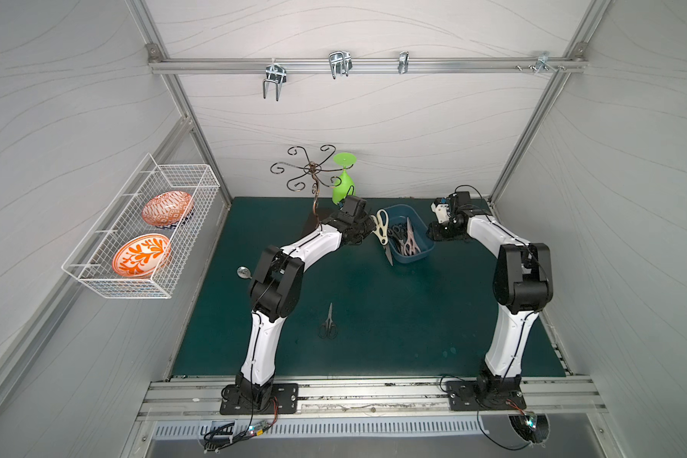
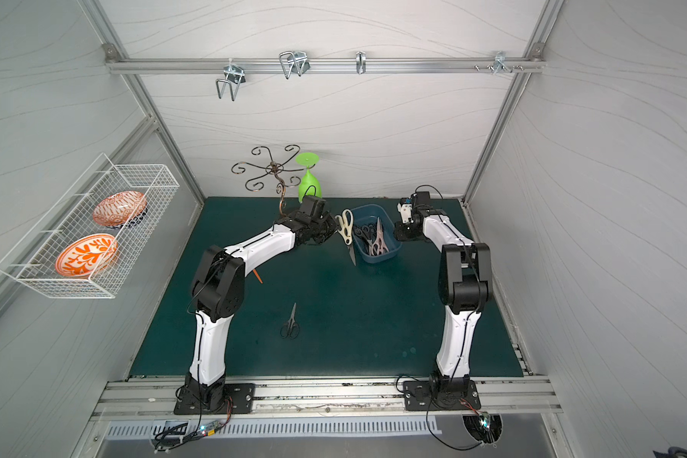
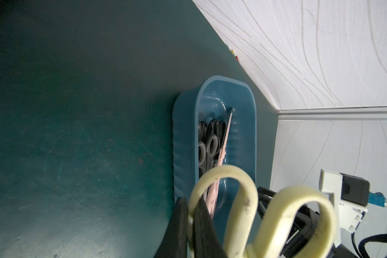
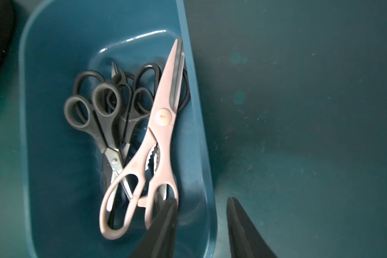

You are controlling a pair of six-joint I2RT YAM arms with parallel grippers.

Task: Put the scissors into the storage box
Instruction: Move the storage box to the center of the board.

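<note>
Cream-handled shears (image 3: 223,172) hang clamped in our left gripper (image 3: 189,214) beside the storage box (image 3: 183,138); right gripper (image 4: 202,200) fingers apart astride its wall; next, we reckon, lift over the rim and release
</note>
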